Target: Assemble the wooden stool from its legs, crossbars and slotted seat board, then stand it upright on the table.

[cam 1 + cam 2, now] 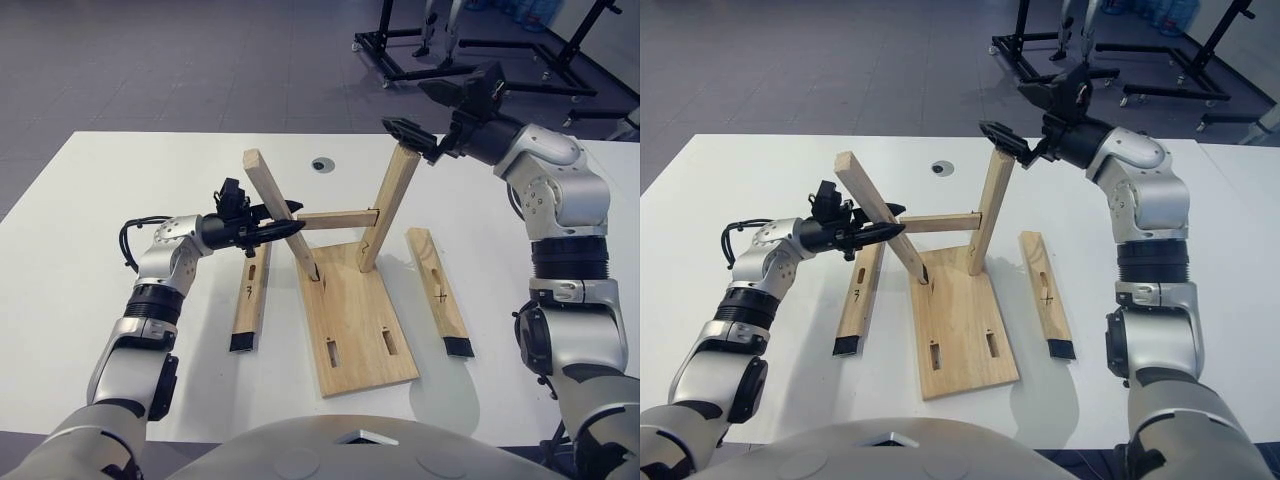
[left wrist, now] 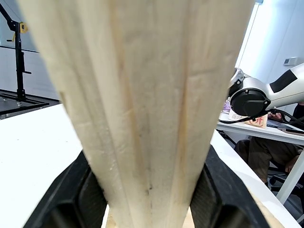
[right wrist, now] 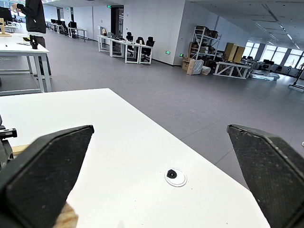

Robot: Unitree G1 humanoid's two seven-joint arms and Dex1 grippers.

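**Stool assembly: first leg pair seated in the seat board, crossbar joint being set**

The slotted seat board (image 1: pixel 355 330) lies flat on the tabletop (image 1: pixel 100 200). Two legs rise from the slots at the board's far end. The tilted leg (image 1: pixel 270 195), over the board's far left corner, leans away from its partner. The steeper leg (image 1: pixel 390 205) stands over the far right corner. A crossbar (image 1: pixel 338 219) spans between them above the board. Its right end meets the steeper leg, and its left end lies at the left gripper (image 1: pixel 293 218), where the joint cannot be made out.

The left jaws are clamped on the tilted leg at about crossbar height. The right gripper (image 1: pixel 405 108) hovers at the top of the steeper leg, its jaws spread wide and holding nothing.

Two loose legs lie flat on the tabletop, one just left of the board (image 1: pixel 250 300) and one just right of it (image 1: pixel 436 290).

Judged step: squaring the first leg pair. The next move probably calls for swinging the tilted leg upright, so that the crossbar seats, while the right jaws steady the other leg.
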